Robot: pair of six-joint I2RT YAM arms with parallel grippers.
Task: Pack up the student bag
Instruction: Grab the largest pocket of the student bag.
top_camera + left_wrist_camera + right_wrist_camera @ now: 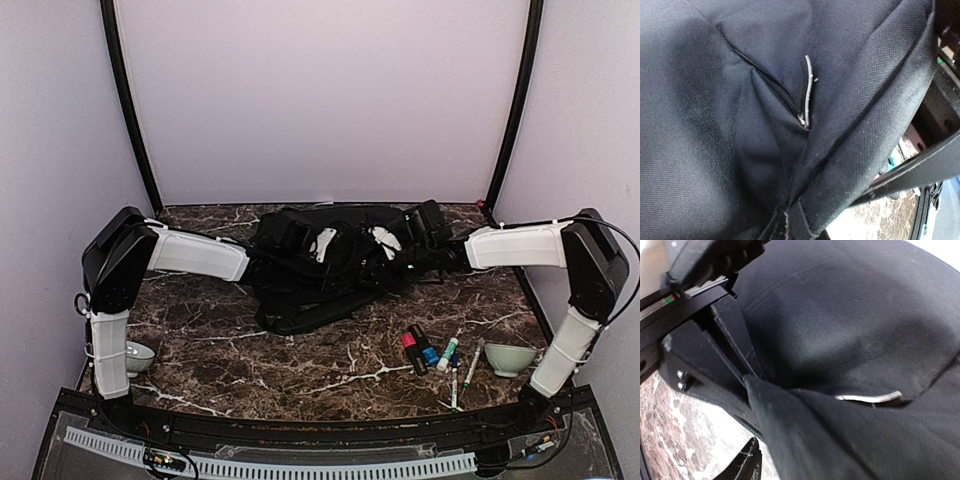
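The student bag, a large black backpack, lies crumpled at the back middle of the marble table, straps spilling toward me. My left gripper reaches into its left side and is shut on a bunched fold of the bag's fabric. A zip with a grey pull lies just beyond that fold. My right gripper is at the bag's right side. One of its fingers stands off the fabric ridge with a gap between; cloth hides the other finger.
Several markers and pens lie at the front right, beside a pale bowl. Another pale bowl sits by the left arm's base. Purple walls close in the table on three sides.
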